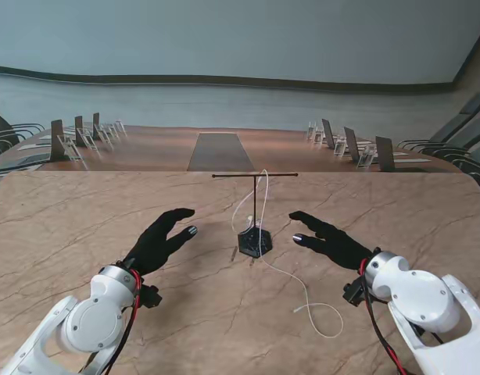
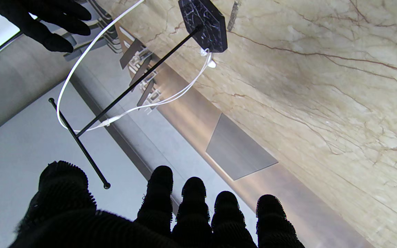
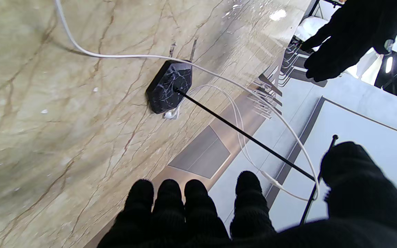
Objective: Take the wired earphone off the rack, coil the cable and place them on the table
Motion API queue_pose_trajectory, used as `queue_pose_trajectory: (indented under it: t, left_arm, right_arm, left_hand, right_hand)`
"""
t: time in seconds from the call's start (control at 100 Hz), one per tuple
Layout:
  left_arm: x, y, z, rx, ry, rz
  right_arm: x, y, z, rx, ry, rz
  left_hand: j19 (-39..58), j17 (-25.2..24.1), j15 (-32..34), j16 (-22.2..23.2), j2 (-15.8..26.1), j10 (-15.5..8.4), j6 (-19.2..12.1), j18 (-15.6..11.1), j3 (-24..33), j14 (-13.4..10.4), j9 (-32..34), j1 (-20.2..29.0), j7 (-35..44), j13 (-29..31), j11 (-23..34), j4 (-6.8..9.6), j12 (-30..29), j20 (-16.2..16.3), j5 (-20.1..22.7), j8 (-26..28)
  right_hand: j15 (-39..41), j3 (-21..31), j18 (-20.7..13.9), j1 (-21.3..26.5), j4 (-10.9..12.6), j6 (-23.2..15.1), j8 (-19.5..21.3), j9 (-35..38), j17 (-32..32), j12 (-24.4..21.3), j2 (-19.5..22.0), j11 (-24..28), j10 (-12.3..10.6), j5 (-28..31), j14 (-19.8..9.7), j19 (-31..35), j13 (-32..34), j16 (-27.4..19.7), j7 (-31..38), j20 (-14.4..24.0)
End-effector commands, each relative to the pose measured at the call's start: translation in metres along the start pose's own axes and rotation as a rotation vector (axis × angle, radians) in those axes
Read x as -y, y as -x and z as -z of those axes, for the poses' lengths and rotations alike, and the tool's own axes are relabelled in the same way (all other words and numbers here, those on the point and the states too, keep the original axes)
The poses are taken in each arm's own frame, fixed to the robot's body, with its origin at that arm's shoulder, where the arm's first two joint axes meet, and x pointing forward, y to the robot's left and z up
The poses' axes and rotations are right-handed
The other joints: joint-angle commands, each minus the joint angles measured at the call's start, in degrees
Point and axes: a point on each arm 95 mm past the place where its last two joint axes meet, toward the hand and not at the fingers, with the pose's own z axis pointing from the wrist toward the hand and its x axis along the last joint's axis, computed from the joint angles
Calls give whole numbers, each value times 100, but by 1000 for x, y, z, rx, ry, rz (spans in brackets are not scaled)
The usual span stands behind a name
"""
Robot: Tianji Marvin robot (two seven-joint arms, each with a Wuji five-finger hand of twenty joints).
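One wired earphone point(image 1: 261, 205), thin and white, is hanging over the crossbar of one rack point(image 1: 255, 209) at the middle of the marble-patterned table point(image 1: 60, 226). Its cable is draping down both sides of the bar: a double strand is looping toward the base on the far-left side, and a single strand is running past the base and trailing across the table toward the robot's right, ending in a loose curl point(image 1: 322, 316) nearer to me. In the wrist views the white earbuds point(image 3: 171, 114) are lying on the table just beside the base. The rack is a thin black T: one upright rod, one crossbar, one dark hexagonal veined base point(image 1: 255, 242). Two black-gloved hands are flanking it, apart from it. The left hand point(image 1: 162, 239) is hovering with fingers spread wide, holding nothing. The right hand point(image 1: 330, 237) is doing the same, fingers apart and empty. Rows of chairs point(image 1: 84, 133) are lining a long table beyond.
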Motion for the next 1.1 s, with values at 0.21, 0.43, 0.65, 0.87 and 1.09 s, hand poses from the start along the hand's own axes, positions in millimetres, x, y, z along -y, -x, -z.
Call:
queue_pose_trajectory:
  t: [0.21,0.43,0.65,0.87,1.09]
  left_arm:
    - [-3,1,2,9,18,4]
    - [-2,1,5,12,21,-2]
    - [-3,2,8,11,24,-8]
    - [-3,3,10,14,23,-8]
    - [-3,3,10,11,23,-5]
  right_arm:
    - [6,-10,-25,-13,-86,-18]
    - [12,-15,-40,-31,-121,-29]
    - [16,-20,-52,-52,-131,-31]
    - [18,-25,-61,-59,-164,-29]
    - [19,-32,-70,-76,-195,-8]
  left_hand:
    - [-95,-1,-41,34,252,-47,-184,-189,-29,-155,-8,-221,-236,-129,-107,161,14,-70,-223,-42]
    - [-96,2,-39,36,252,-49,-175,-186,-29,-159,9,-219,-232,-124,-102,161,17,-75,-210,-38]
    - [-95,-1,-39,36,257,-49,-176,-182,-30,-158,1,-223,-237,-127,-107,161,16,-77,-218,-37]
    - [-94,-1,-35,37,254,-52,-174,-183,-29,-161,8,-223,-234,-127,-103,161,19,-80,-210,-34]
    - [-100,-2,-31,38,254,-35,-162,-172,-29,-161,33,-220,-228,-123,-99,161,27,-88,-200,-30]
  right_hand:
    - [366,-194,155,327,-113,299,-234,15,38,50,-42,243,169,-183,122,540,-17,28,437,421]
    - [605,-199,287,361,-111,233,-242,21,160,138,-74,397,225,-157,196,718,-4,156,193,492]
    - [1345,-241,133,505,-138,312,-161,-22,82,259,-123,521,252,-170,344,1298,28,542,359,809]
    - [1271,-258,95,535,-135,314,-172,-75,48,383,-135,411,214,-152,313,1313,16,525,310,798]
    - [1140,-301,78,701,-131,90,66,-19,15,646,-154,370,63,-190,211,1266,42,492,1332,716]
